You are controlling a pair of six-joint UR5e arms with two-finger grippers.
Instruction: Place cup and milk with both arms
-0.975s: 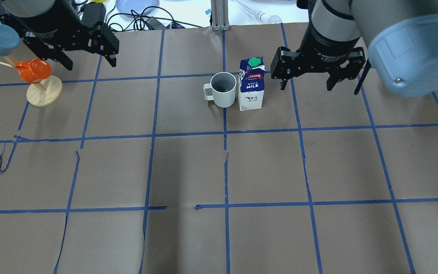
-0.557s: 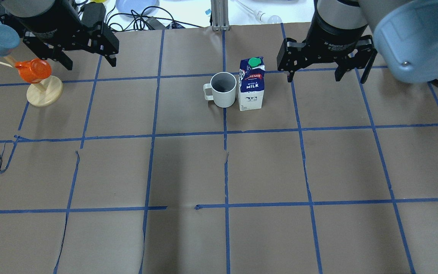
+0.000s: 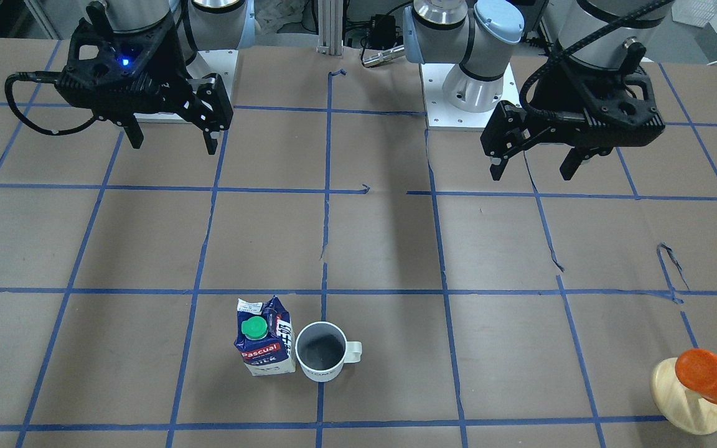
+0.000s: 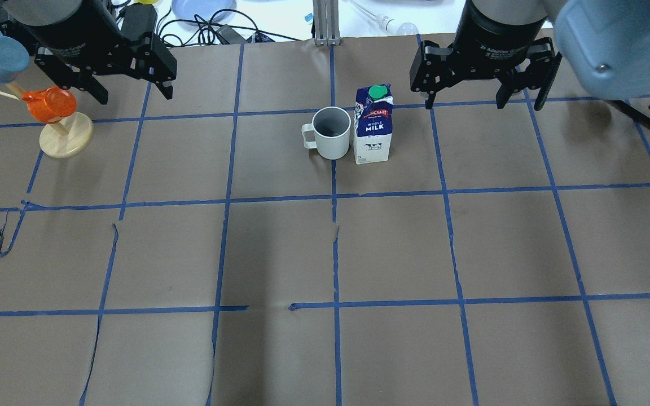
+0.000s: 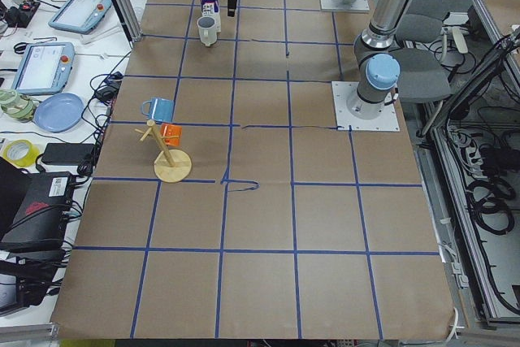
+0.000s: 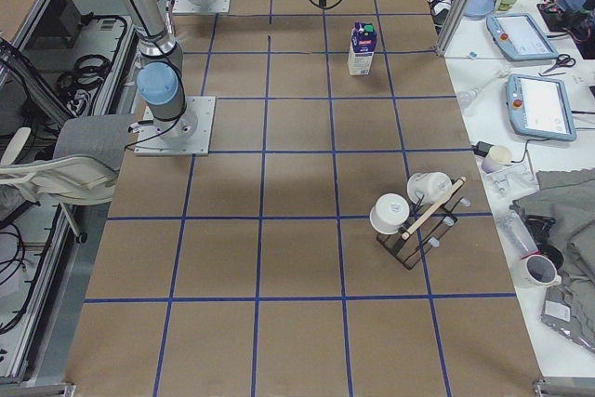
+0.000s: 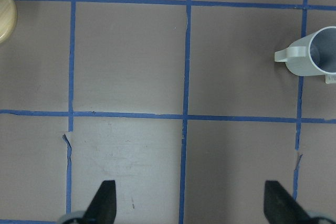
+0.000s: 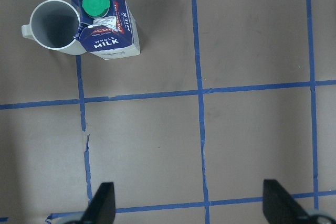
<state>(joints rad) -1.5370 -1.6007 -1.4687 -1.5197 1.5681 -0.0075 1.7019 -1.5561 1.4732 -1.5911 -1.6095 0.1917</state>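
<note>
**Counter** (image 4: 392, 242): brown paper, blue tape grid.

**Milk** (image 4: 374, 127): upright carton, long axis vertical, green cap screwed on, contents not visible. It stands in the far middle of the grid, on the robot's right of the cup.

**Cup** (image 4: 332, 132): upright, mouth up, dark inside with nothing in it. The handle points to the robot's left, away from the carton. Its wall touches the carton or very nearly does; which cannot be told.

**Right gripper** (image 4: 464, 102): fingers spread wide, holding nothing, raised above the counter. The milk lies to its left, off its centre line, at the upper left of the right wrist view. This is the nearer arm to the pair.

**Left gripper** (image 4: 133, 93): fingers spread wide, holding nothing, well apart from the cup, which sits at the right edge of the left wrist view.

**Orange cup** (image 4: 48, 105): on a pale wooden stand, ahead and to the left of the left gripper; not part of the task.

**Judgement:** any regrasp favours the right arm for the milk, moving leftward.
</note>
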